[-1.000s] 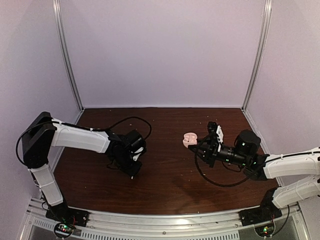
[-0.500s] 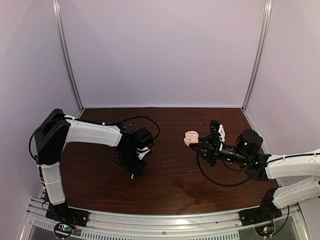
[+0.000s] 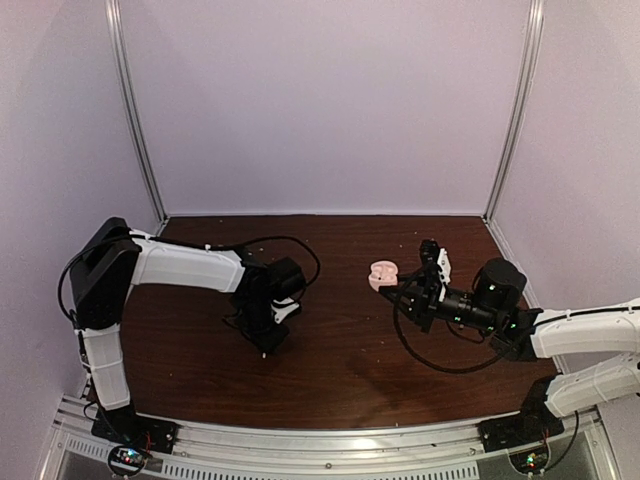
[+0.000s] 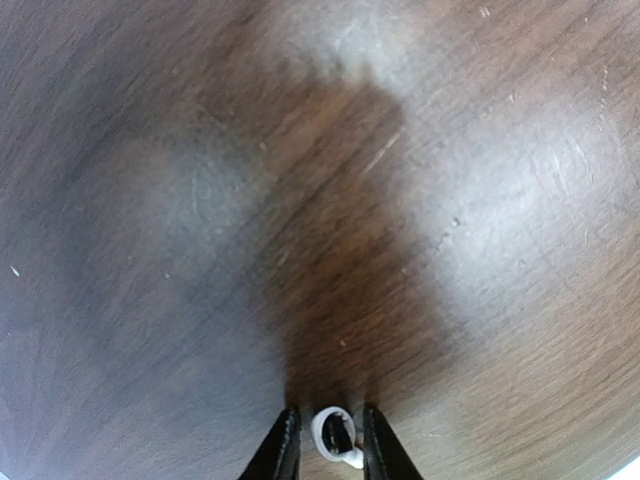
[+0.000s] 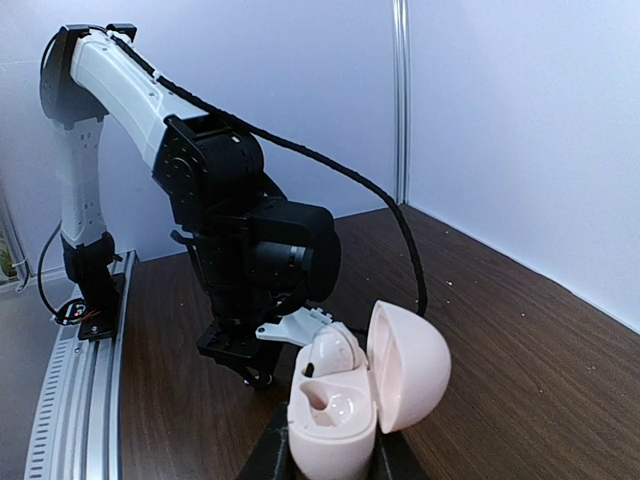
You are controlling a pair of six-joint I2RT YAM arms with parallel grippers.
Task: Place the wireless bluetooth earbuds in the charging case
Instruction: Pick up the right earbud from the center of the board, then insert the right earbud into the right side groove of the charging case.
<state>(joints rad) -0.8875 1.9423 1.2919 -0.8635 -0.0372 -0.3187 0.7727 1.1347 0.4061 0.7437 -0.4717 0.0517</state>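
Wrist cameras tell me more than overhead: left gripper [image 4: 328, 432] narrow around earbud [image 4: 334, 438], grip unclear; right gripper [image 5: 331, 456] clamps open case [image 5: 336, 418].

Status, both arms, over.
Left end effector straddles small white earbud, grip unconfirmed. Right end effector clamps open pale pink charging case, second earbud seated. No obstruction seen.

From where I stand, the middle of the worktop [image 3: 335, 345] lies bare between the arms, a wide lane running back to the rear wall [image 3: 320, 110]. To the left, the left tool [image 3: 265, 348] points down close over the wood, fingers around a white earbud [image 4: 335, 435], not yet closed on it. Right of centre, the right tool [image 3: 398, 292] grips the charging case [image 3: 381, 275], lid up, with a black cable [image 3: 440, 371] looping just in front.
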